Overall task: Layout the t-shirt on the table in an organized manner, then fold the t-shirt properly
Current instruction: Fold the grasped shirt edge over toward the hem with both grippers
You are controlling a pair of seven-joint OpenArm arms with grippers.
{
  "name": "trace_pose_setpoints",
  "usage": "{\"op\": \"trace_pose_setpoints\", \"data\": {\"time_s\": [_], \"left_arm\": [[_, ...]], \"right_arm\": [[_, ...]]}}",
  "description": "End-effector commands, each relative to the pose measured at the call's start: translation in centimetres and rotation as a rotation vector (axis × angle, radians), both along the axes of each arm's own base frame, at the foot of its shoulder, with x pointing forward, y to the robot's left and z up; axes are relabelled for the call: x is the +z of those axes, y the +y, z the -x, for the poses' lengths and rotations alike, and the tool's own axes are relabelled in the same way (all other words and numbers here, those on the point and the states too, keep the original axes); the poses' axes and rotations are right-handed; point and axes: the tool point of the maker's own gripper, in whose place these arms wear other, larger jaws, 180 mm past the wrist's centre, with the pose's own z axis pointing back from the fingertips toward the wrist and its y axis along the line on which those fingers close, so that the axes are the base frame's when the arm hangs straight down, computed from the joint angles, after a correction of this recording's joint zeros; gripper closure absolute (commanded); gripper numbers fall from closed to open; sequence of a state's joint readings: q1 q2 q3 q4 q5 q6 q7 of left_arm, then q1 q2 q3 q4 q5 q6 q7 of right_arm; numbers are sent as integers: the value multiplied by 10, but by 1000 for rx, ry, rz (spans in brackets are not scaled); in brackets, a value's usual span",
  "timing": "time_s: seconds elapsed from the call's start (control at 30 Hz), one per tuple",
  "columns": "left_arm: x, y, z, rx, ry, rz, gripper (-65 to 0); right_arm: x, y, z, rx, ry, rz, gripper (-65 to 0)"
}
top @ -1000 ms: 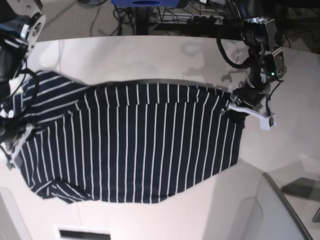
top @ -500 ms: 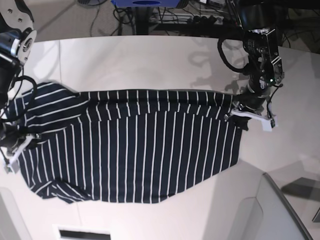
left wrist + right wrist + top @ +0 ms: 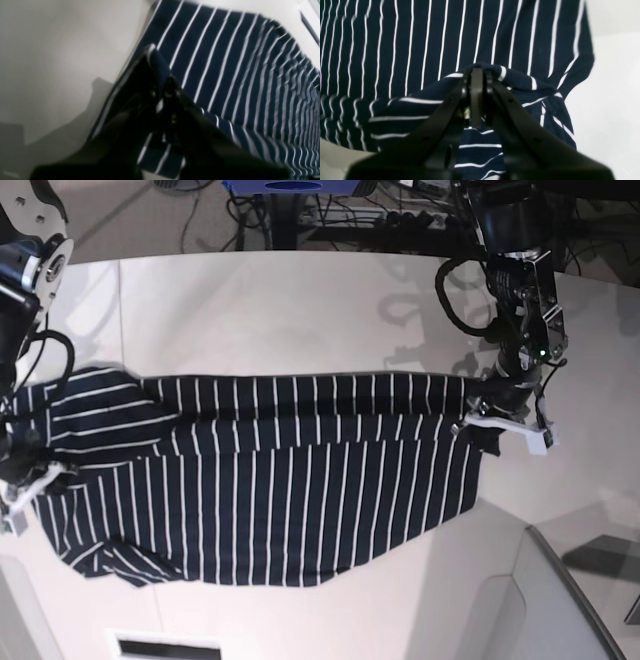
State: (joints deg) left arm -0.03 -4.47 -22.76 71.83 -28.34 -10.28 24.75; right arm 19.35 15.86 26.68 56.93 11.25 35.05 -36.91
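Spanning the table (image 3: 300, 300), the t-shirt (image 3: 270, 490) lay with its far edge folded over toward the near side. The left gripper (image 3: 162, 92) was clamped on one end of that folded edge, and the right gripper (image 3: 476, 75) was pinched on the other end.

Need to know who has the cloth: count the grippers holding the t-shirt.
2. The left gripper pinches the t-shirt at its edge on the base view's right; the right gripper pinches a bunched fold at the opposite end. Both sets of jaws are shut on cloth.
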Motion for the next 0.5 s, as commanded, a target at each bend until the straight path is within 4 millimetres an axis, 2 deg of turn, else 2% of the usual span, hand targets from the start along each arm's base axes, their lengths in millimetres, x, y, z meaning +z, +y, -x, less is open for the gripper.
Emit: {"op": "trace_pose_setpoints", "data": {"time_s": [0.0, 0.2, 0.47], "left_arm": [[16, 6, -11, 4, -55, -19, 0], [25, 7, -22, 8, -83, -19, 0], [26, 7, -22, 7, -84, -19, 0]], "right_arm": [[20, -10, -12, -18, -63, 12, -2], [18, -13, -12, -39, -64, 11, -2], [22, -14, -15, -47, -89, 11, -15]]}}
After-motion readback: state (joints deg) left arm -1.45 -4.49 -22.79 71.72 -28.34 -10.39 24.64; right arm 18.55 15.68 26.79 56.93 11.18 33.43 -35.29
